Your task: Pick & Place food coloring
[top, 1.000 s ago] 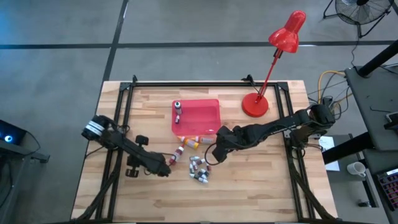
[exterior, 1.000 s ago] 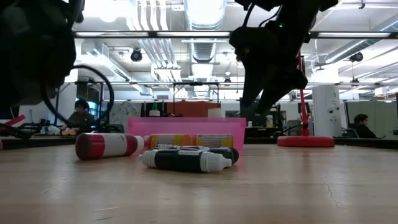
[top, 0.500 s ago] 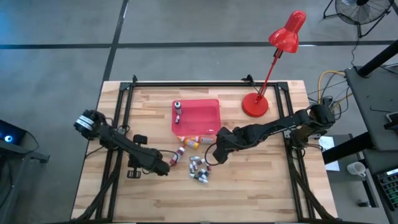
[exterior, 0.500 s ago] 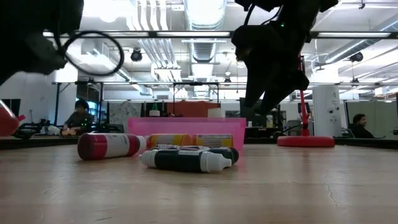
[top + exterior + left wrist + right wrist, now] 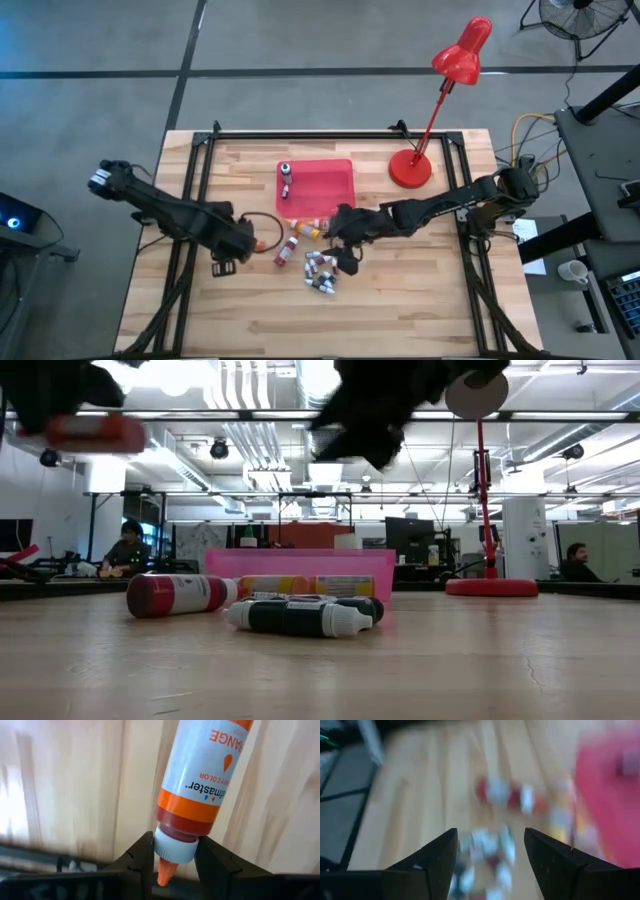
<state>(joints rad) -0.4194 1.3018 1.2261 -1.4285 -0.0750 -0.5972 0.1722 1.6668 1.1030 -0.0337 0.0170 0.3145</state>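
Pinched between the left gripper's (image 5: 172,857) two dark fingers (image 5: 137,857) is the white collar of an orange-labelled food coloring dropper bottle (image 5: 202,785), its orange tip pointing back toward the wrist and its body hanging over bare wood, clear of the tabletop. From above, that left gripper (image 5: 245,240) sits just to the left of the loose pile of bottles, so the held bottle is lifted but not yet carried anywhere. Nearest the table's front edge lies a cluster of small dark and whitish dropper bottles (image 5: 320,272), touching one another; just beside it on the left is a red-bodied bottle with a white label (image 5: 283,252). A little farther back, against the near wall of the shallow red square plastic tray (image 5: 335,180), lie orange and whitish bottles (image 5: 310,228). The right gripper (image 5: 340,232) hovers above this pile with its fingers spread apart and nothing between them, judging from its wrist camera, where the bottles (image 5: 490,850) show only as a smear. Inside the tray two bottles are near the left wall. By my reading the job is barely begun: two bottles placed, one in hand, roughly ten left on the wooden table (image 5: 420,300). Farthest back stands a red desk lamp (image 5: 410,168).
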